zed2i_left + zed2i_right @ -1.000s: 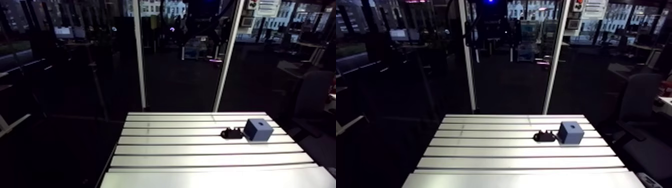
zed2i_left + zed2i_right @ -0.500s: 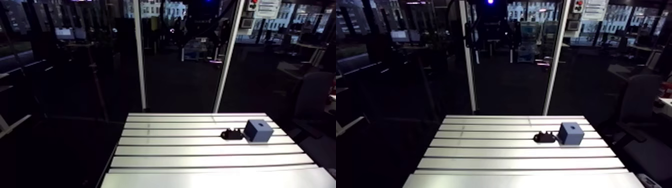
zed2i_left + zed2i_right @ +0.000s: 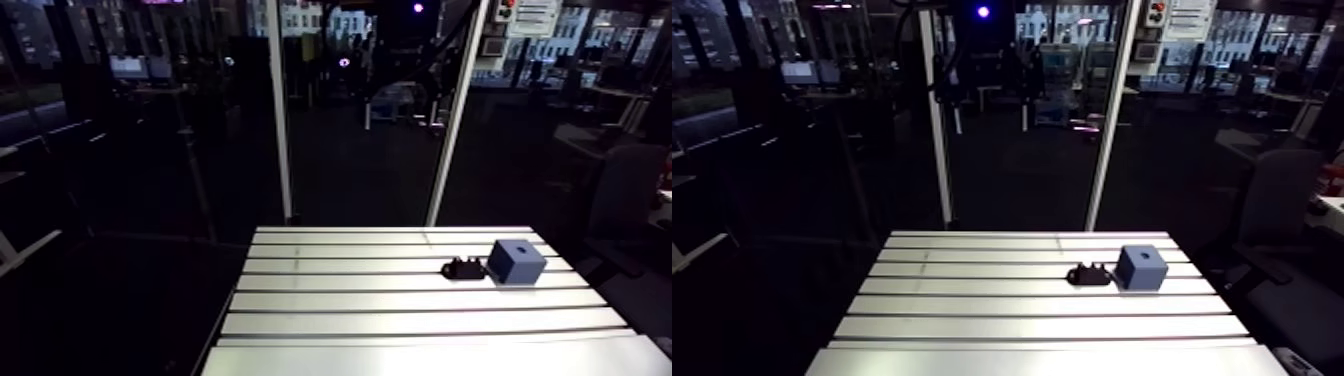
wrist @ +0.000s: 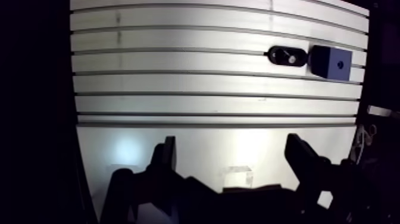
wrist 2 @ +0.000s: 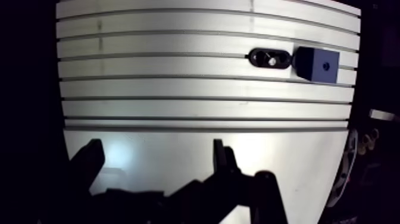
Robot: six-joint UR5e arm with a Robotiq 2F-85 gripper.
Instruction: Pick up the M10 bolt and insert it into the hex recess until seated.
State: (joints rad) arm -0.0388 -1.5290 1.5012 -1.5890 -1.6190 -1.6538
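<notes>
A dark bolt (image 4: 291,57) with a small bright spot rests in a black oval holder (image 4: 284,56) on the slotted aluminium table (image 3: 400,300). Right beside the holder stands a blue block (image 4: 331,62) with a small hole in its top face; the arm view shows the block (image 3: 517,261) next to the holder (image 3: 463,267) at the table's far right. My gripper (image 4: 232,156) is open, high above the table's near side and far short of the bolt. Nothing sits between its dark fingers (image 4: 165,156). The gripper shows in the arm view.
Two white upright posts (image 3: 280,110) rise behind the table's far edge. The table's side edges drop into darkness. A cable bundle (image 4: 364,137) hangs off the table's edge on the block's side.
</notes>
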